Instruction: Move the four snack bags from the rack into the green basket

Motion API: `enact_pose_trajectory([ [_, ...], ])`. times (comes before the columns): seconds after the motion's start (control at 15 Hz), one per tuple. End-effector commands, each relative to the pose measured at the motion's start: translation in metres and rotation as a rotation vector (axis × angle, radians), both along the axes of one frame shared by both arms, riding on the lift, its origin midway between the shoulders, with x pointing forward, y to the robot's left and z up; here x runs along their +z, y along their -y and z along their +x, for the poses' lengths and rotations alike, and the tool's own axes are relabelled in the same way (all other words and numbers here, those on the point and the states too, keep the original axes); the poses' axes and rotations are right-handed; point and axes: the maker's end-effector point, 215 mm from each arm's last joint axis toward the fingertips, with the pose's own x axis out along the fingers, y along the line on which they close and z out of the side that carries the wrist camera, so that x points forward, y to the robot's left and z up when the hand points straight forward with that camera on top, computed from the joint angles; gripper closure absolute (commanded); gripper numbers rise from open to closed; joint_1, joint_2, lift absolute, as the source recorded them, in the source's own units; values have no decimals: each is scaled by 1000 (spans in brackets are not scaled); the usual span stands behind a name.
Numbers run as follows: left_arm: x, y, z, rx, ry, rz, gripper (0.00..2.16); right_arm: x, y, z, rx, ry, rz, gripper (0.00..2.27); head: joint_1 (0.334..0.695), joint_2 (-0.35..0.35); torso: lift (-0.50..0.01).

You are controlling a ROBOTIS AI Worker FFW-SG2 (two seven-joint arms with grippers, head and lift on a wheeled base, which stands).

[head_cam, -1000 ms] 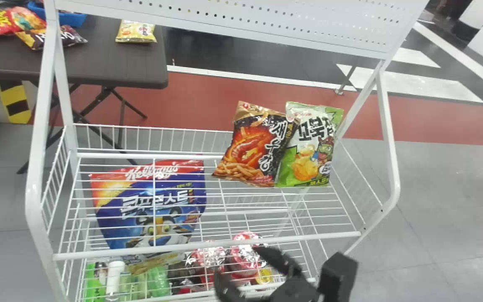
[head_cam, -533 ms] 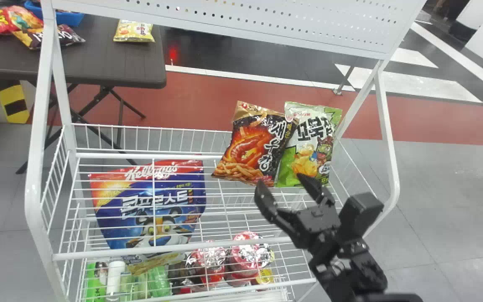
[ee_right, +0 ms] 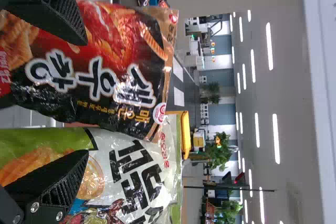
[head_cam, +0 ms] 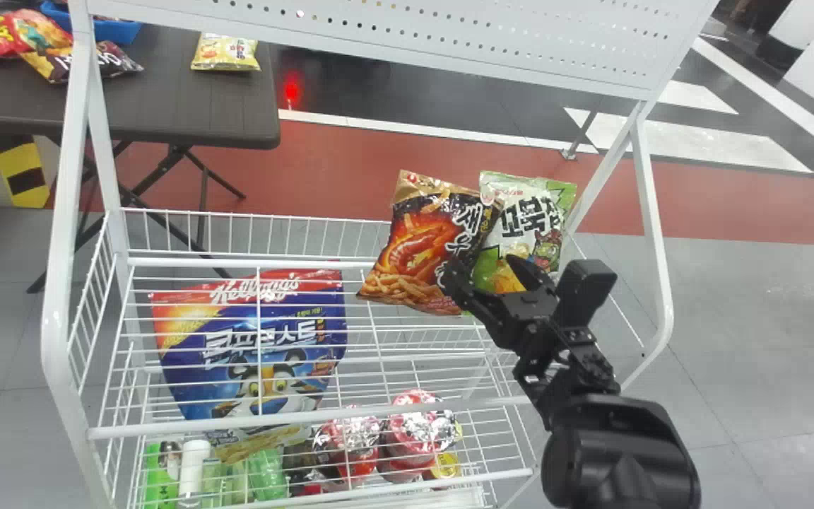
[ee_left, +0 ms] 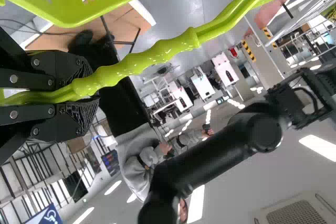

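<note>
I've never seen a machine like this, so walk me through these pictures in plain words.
This is a robot with two black arms, each ending in a two-fingered hand. The head view looks down from its head; the two wrist views come from cameras on the arms and are turned sideways.

The left hand grips the handle of a green basket. The right hand is open and empty, in front of two snack bags: a black-and-orange bag and a green-and-white bag, side by side at the white wire rack.

Lower down, seen through the wires, are a large blue bag and some red-and-silver packages. Beyond the rack, more bags lie on a dark table.
</note>
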Motion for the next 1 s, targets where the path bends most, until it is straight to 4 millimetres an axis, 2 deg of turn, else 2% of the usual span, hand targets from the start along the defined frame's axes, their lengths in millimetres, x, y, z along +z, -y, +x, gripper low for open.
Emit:
enact_pose_trajectory([
  [0.0,0,0,0,0,0,1,1993,-7,-5,23,41,-22,24,83,695,-350,0],
  [0.2,-1,0,0,2,-1,4,1993,-9,-28,38,134,-41,59,144,695,-350,0],
  [0.27,-1,0,1,4,0,6,1993,-9,-36,40,153,-44,61,255,695,-350,0],
  [0.33,-2,0,1,5,3,8,1993,-14,-44,39,175,-66,71,775,695,-350,0],
  [0.4,-3,-1,2,8,2,11,1993,-22,-51,36,185,-99,84,1838,695,-350,0],
  [0.47,-3,-1,2,10,2,12,1993,-23,-54,34,188,-107,84,2054,695,-350,0],
  [0.67,-3,-1,4,10,5,12,1993,-17,-59,25,196,-108,74,2132,695,-350,0],
  [0.87,-3,0,4,6,7,12,1993,-6,-61,2,198,-88,53,2159,695,-350,0],
  [0.93,-2,0,5,6,8,12,1993,4,-61,-7,199,-77,41,2159,695,-350,0],
])
